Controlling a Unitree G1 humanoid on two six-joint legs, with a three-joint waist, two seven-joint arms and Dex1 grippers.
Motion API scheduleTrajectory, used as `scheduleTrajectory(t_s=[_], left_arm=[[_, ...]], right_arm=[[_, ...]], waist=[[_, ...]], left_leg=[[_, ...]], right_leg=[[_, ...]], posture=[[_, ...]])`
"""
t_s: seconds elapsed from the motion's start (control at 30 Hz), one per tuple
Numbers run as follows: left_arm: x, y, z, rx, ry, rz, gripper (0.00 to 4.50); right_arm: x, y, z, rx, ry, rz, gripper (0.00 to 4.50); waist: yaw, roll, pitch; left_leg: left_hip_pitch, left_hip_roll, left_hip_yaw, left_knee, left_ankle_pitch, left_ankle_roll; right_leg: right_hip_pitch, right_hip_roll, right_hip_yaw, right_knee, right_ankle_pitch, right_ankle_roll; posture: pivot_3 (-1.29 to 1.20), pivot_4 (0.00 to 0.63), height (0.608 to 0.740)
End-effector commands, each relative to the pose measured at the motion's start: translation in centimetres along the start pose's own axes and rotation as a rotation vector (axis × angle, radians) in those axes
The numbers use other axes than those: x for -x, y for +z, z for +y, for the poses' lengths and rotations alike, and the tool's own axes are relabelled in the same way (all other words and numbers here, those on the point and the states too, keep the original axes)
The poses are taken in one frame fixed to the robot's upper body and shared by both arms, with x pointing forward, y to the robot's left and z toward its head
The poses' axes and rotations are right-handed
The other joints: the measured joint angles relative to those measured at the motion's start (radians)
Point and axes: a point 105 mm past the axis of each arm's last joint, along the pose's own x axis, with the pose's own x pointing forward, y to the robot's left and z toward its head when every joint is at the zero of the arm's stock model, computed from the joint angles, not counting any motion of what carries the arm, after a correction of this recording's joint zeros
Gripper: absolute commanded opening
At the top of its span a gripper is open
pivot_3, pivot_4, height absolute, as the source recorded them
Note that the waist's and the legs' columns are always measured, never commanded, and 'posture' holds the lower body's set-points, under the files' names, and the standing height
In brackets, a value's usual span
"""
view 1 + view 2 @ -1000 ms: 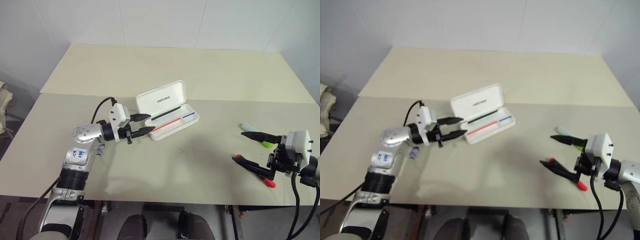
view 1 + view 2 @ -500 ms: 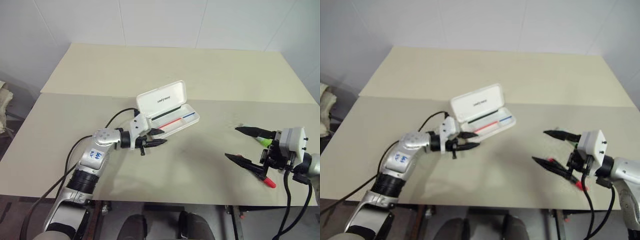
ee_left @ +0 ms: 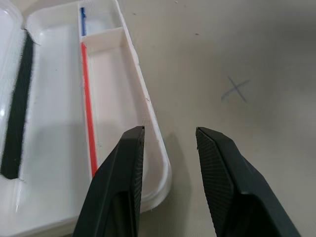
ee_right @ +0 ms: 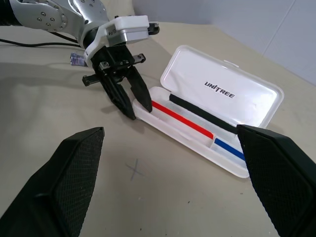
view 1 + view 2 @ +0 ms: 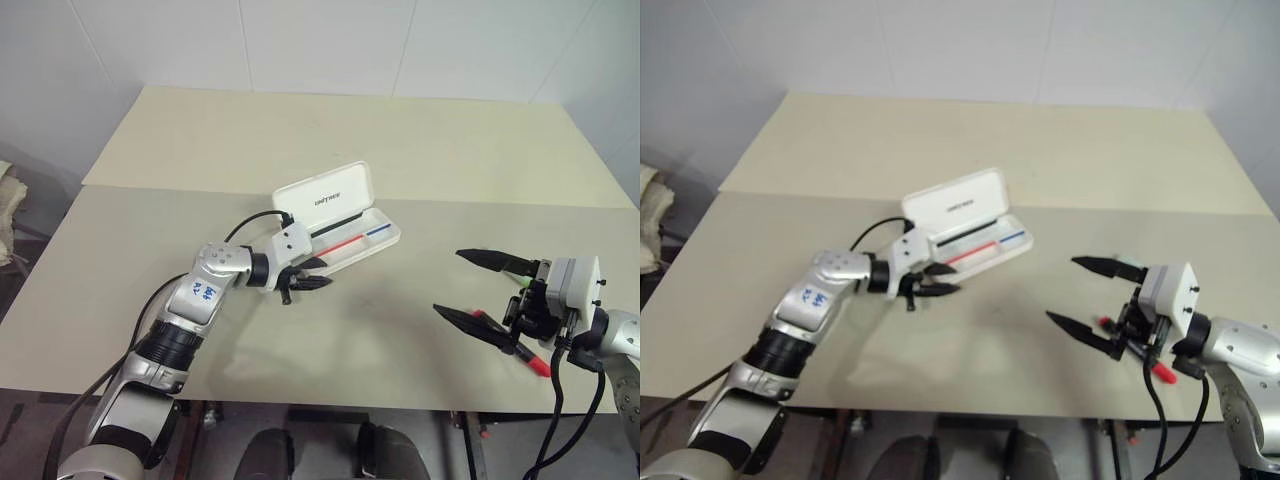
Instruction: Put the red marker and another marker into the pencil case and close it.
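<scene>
glossy white pencil case [image 5: 340, 218] (rounded corners)

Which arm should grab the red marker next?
Right. The right gripper is open directly over the red marker, while the left gripper sits at the near end of the open pencil case.

I am looking at a white pencil case [image 4: 217, 94] — black lettering on its lid, a black strip, a red stripe and a short blue one inside. My fingers [image 3: 217, 168] are showing black, finely cross-hatched. The table [image 5: 330, 140] is showing pale beige — a faint pencilled cross marking it.
</scene>
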Motion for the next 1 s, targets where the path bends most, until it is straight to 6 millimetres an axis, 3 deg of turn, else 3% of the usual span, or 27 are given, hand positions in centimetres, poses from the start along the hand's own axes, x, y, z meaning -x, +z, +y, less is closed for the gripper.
scheduleTrajectory(t_s=[0.03, 0.33, 0.43, 0.57, 0.8, 1.0], left_arm=[[0.3, 1.1, 0.3, -0.05, -0.02, 0.04, 1.73], [0.3, 0.9, 0.1, -0.051, -0.066, 0.124, 1.73], [0.0, 0.8, -0.3, -0.048, -0.077, 0.127, 1.19], [-0.2, 0.6, -0.6, -0.053, -0.089, 0.134, 0.05], [-0.5, 0.7, -1.1, -0.061, -0.1, 0.117, 0.05], [-0.1, 1.9, -2.5, -0.126, -0.198, 0.051, 0.05]], right_arm=[[-0.3, 1.4, 0.1, 0.046, 0.006, -0.036, 4.5], [-0.4, 2.4, -0.3, 0.078, 0.009, -0.048, 4.5], [-0.5, 2.5, -0.5, 0.085, 0.01, -0.049, 4.5], [-0.5, 2.6, -0.6, 0.09, 0.012, -0.05, 4.5], [-0.6, 2.7, -0.7, 0.093, 0.015, -0.05, 4.5], [-0.6, 2.6, -0.6, 0.085, 0.021, -0.048, 4.5]], waist=[[0.0, 0.0, 0.0], [-0.001, 0.0, 0.0], [-0.002, 0.0, 0.0], [0.001, 0.0, 0.0], [0.011, 0.0, 0.0], [0.019, 0.0, 0.0]], left_leg=[[0.0, 0.0, 0.0, 0.0, 0.0, 0.0], [0.0, 0.0, 0.0, 0.0, 0.0, 0.0], [0.0, 0.0, 0.0, 0.0, 0.0, 0.0], [0.0, 0.0, 0.0, 0.0, 0.0, 0.0], [0.0, 0.0, 0.0, 0.0, 0.0, 0.0], [0.0, 0.0, 0.0, 0.0, 0.0, 0.0]], right_leg=[[0.0, 0.0, 0.0, 0.0, 0.0, 0.0], [0.0, 0.0, 0.0, 0.0, 0.0, 0.0], [0.0, 0.0, 0.0, 0.0, 0.0, 0.0], [0.0, 0.0, 0.0, 0.0, 0.0, 0.0], [0.0, 0.0, 0.0, 0.0, 0.0, 0.0], [0.0, 0.0, 0.0, 0.0, 0.0, 0.0]], posture=[[0.0, 0.15, 0.74], [0.0, 0.15, 0.74], [0.0, 0.15, 0.74], [0.0, 0.15, 0.74], [0.0, 0.15, 0.74], [0.0, 0.15, 0.74]])
